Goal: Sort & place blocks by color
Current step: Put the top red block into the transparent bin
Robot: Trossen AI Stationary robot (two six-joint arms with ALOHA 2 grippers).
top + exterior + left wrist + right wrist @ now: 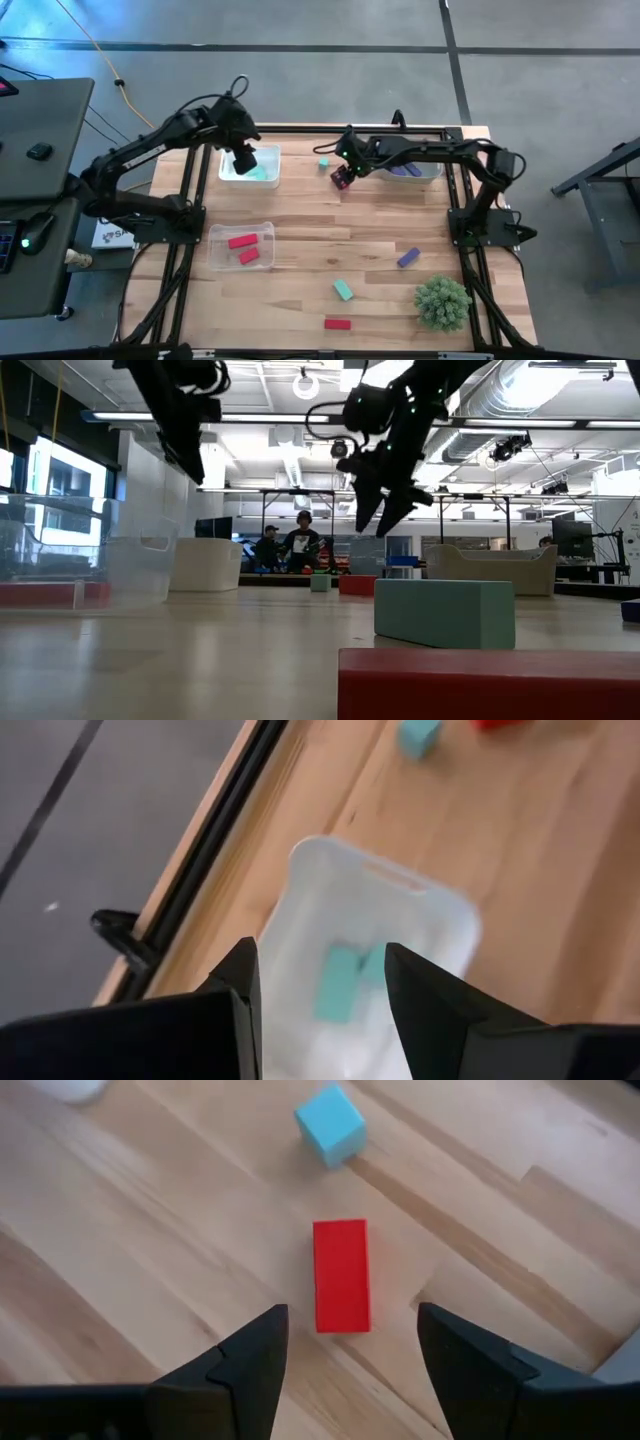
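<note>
My right gripper (pixel 350 1342) is open and hovers above a red block (pixel 341 1275) that lies flat on the table's far middle (pixel 342 181). Its fingers are raised clear of the block (pixel 385 510). A teal block (pixel 330 1125) lies just beyond it (pixel 324 161). My left gripper (pixel 320 975) is open over the far-left white tray (pixel 268 153), which holds teal blocks (pixel 340 982). A near-left tray (pixel 214 237) holds two red blocks (pixel 242 241). A far-right tray (pixel 432 173) holds purple blocks (pixel 405 170). Loose blocks lie nearer: purple (pixel 407 258), teal (pixel 343 290), red (pixel 337 323).
A spiky green plant (pixel 442 302) stands at the near-right corner. The black frame rails (pixel 190 200) run along the table's left and right sides. Bare wood lies in the table's middle between the trays. People sit in the room beyond the table (pixel 300 545).
</note>
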